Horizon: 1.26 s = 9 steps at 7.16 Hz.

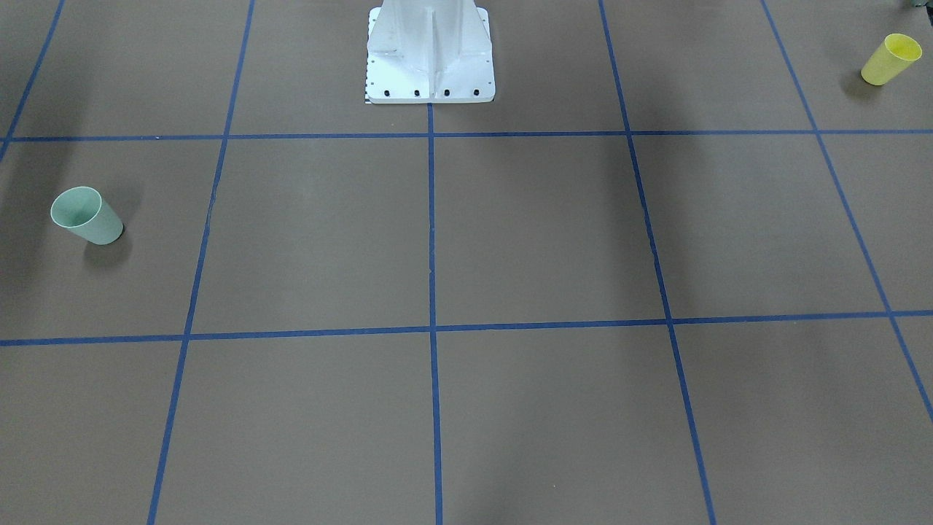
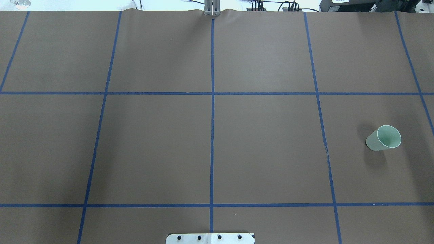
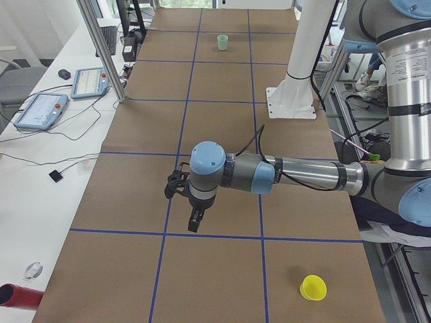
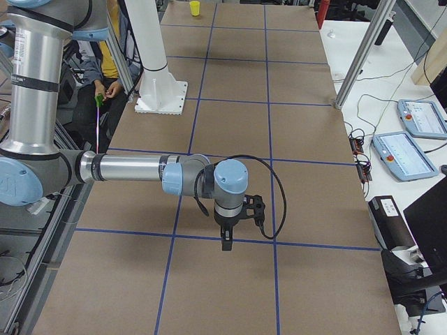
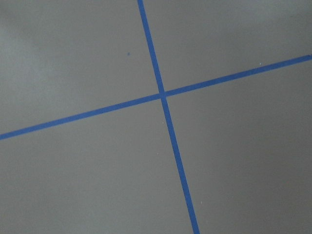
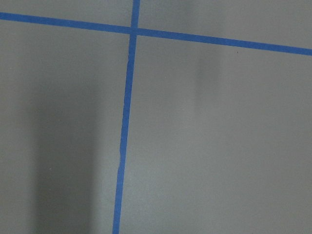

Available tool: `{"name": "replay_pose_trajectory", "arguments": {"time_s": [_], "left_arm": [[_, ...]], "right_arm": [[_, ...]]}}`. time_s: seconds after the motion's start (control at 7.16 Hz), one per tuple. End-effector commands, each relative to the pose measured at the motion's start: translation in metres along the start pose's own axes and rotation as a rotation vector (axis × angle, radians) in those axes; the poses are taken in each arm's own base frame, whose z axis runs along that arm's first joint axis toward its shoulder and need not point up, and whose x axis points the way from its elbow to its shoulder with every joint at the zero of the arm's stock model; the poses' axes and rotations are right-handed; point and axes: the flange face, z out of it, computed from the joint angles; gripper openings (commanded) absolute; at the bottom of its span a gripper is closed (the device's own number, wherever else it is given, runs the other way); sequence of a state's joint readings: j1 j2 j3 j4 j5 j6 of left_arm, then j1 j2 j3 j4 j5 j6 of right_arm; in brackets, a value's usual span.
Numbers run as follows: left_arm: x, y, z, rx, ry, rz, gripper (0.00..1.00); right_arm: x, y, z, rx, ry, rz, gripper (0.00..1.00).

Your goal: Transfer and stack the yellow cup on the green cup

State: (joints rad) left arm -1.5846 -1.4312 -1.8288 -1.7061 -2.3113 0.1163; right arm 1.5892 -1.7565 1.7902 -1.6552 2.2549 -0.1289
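Note:
The yellow cup [image 1: 891, 58] stands upright at the table's end on my left, near the robot's side; it also shows in the exterior left view [image 3: 313, 288] and, far off, in the exterior right view [image 4: 194, 8]. The green cup [image 1: 86, 215] stands upright toward the opposite end [image 2: 383, 138] [image 3: 222, 42]. My left gripper [image 3: 194, 225] hangs fingers-down above the table, well away from the yellow cup. My right gripper [image 4: 226, 241] hangs the same way above the table. I cannot tell whether either is open or shut. Both wrist views show only the brown mat and blue tape.
The white robot base [image 1: 430, 62] stands at the middle of the table's robot side. Blue tape lines [image 2: 212, 118] grid the brown mat. A side bench holds tablets [image 3: 42, 110] and cables behind a metal post [image 3: 101, 50]. A person [image 4: 105, 73] sits behind the robot.

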Motion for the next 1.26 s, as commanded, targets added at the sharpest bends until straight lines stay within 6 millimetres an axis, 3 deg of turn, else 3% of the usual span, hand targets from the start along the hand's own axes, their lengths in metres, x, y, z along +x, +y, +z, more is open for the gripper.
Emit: {"name": "replay_pose_trajectory", "arguments": {"time_s": [0.0,0.56,0.98,1.12], "left_arm": [[0.008,-0.023,-0.013,0.051,-0.001,0.047,1.00],[0.035,-0.044,-0.043,0.235,-0.001,0.039,1.00],[0.084,-0.059,-0.088,0.347,-0.032,-0.210,1.00],[0.100,-0.067,-0.078,0.366,-0.096,-0.279,1.00]], "right_arm": [[0.000,0.000,0.000,0.000,0.000,0.000,1.00],[0.001,0.001,0.002,-0.005,-0.001,0.004,1.00],[0.002,0.001,0.002,-0.006,-0.002,0.005,1.00],[0.002,0.002,0.003,-0.007,-0.002,0.006,1.00]]}}
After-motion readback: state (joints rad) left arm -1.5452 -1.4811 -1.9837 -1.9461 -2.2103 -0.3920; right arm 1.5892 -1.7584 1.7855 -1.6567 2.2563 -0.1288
